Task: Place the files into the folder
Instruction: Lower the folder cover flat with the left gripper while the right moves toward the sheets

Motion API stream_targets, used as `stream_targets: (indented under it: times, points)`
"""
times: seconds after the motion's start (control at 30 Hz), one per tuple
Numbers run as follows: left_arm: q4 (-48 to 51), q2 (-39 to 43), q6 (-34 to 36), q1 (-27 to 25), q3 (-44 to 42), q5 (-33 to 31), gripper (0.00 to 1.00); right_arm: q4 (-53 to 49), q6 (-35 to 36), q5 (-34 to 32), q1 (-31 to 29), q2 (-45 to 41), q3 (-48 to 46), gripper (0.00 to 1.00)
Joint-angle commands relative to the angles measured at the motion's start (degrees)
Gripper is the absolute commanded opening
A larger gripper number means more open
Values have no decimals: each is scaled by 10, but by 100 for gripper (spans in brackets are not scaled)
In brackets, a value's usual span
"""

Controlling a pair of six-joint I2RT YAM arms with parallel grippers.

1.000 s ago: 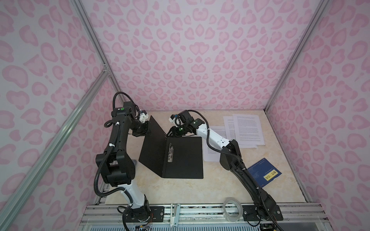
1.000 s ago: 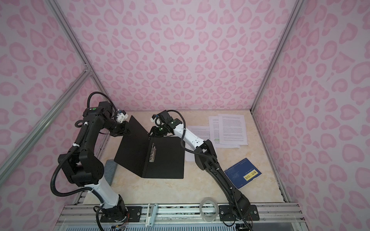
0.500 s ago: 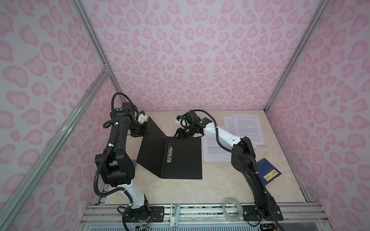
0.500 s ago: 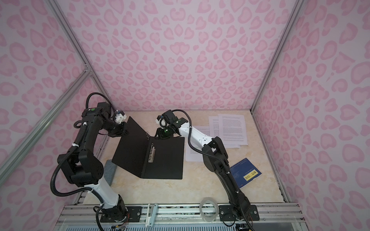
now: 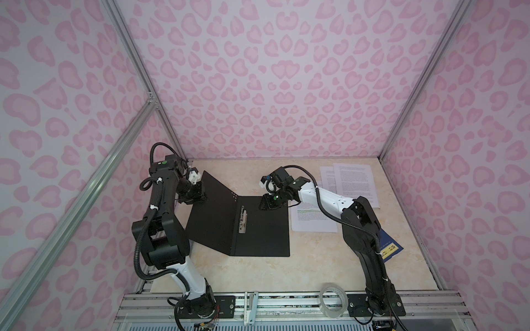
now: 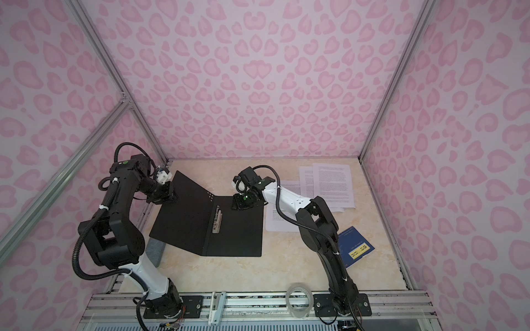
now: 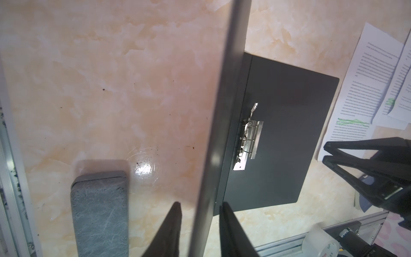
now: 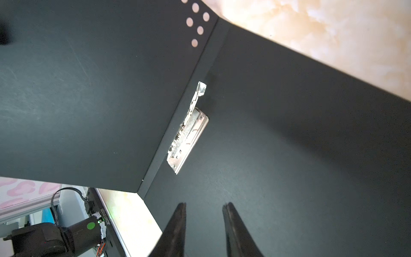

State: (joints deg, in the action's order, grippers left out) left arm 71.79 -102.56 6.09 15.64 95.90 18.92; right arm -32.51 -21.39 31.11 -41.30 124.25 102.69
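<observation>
The folder [image 5: 263, 229] lies open at the left-centre of the table [image 5: 258, 275], its right half flat and its left half tipped up toward the left arm. Bare tabletop runs from the folder's front edge to the front rail [image 5: 286, 299], and another bare strip separates its back edge from the back wall. On the table below the raised half sits a grey pad [image 7: 100, 213], close to the table's left edge.

The left gripper [image 7: 201, 213] straddles the raised half's top edge. It has a finger on either side with a sliver of gap at both, so it is parted and not pinching. The right gripper [image 8: 203, 207] hangs over the flat half near its back corner, fingers a modest way apart with nothing between them.

Inside, the folder is matte black, with a silver clip [image 5: 243, 219] beside the spine and a cluster of small round holes [image 8: 200, 30] near the fold. The files [image 5: 355, 183] lie outside it to the right. Two overlap near the back right corner, and a third sheet [image 5: 312, 222], with green highlighted lines, lies just beside the folder's right edge.

Their print is too fine to read. A dark blue booklet [image 5: 390, 249] by the right arm carries a yellow label whose marks I cannot make out.
</observation>
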Motion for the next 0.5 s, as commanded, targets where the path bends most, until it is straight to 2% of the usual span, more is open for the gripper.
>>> stream_targets:
  times: [0.0, 0.17, 0.47]
  points:
    - [-1, 3, 17, 17, -13, -14, 46, 4, 10, -30, 2, -8, -13, 33]
    - [-15, 3, 24, 43, -46, -19, 58, -6, 18, -40, 3, -11, -19, 33]
    - [-49, -1, 29, 62, -100, -37, 68, -10, 22, -43, 3, -20, -27, 33]
